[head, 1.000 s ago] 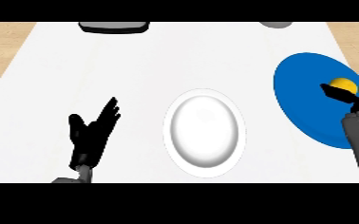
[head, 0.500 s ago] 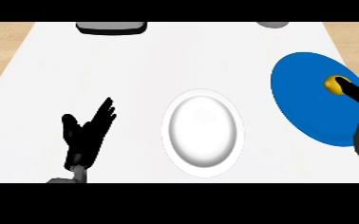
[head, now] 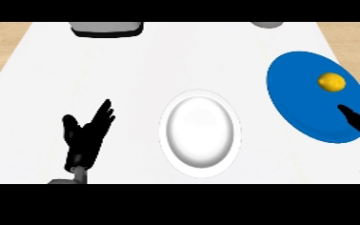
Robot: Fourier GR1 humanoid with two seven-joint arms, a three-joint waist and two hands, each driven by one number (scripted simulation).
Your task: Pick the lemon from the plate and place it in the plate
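Observation:
A yellow lemon (head: 331, 82) lies uncovered on the blue plate (head: 299, 95) at the right edge of the head view. Only a dark sliver of my right hand (head: 349, 116) shows at the right border, below the lemon and apart from it. An empty white plate (head: 200, 131) sits in the middle of the counter. My left hand (head: 85, 137) rests open at the lower left, fingers pointing up, well away from both plates.
A dark grey appliance (head: 105, 28) stands at the counter's far edge, left of centre. A small grey object (head: 267, 24) sits at the far right. Wooden floor shows past the counter's corners.
My right hand has let go of the lemon and drawn back toward the lower right, leaving the lemon bare on the blue plate. The left hand drifted slightly left.

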